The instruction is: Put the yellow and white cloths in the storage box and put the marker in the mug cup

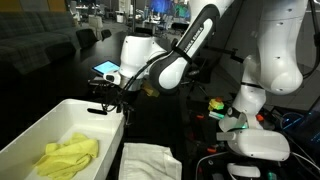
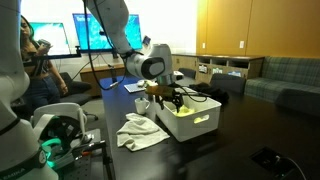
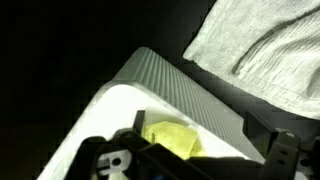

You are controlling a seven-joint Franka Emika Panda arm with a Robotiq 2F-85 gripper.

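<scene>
1. The black two-fingered Robotiq gripper (image 1: 108, 104) hangs over the far short end of the large rectangular white plastic storage box (image 1: 50, 120). Its fingers are spread wide with nothing between them.
2. The pale lemon-yellow fabric cloth (image 1: 70, 155) lies crumpled on the box floor, below the gripper and towards the near end. It is not touching the fingers.
3. The plain white fabric cloth (image 1: 150, 160) lies on the dark tabletop just beside the box's long wall. It is outside the box and off to one side of the gripper.
4. The wrist view looks down past the gripper (image 3: 195, 160). One finger (image 3: 108, 160) and the opposite one are well apart at the bottom edge, with the yellow cloth (image 3: 170, 135) seen between them.
5. Only the wrist view shows texture. The box's outer wall is finely ribbed and its inner wall is smooth. The white cloth (image 3: 260, 45) has a coarse towel-like weave with soft folds.
6. In an exterior view the box (image 2: 195, 125) shows a slot in its facing wall. The white cloth (image 2: 140, 132) is heaped beside it, and the gripper (image 2: 167, 98) is above the rim.
7. That same view alone shows a small pale mug cup (image 2: 141, 104) standing on the table beyond the white cloth. The yellow cloth can be made out there.
</scene>
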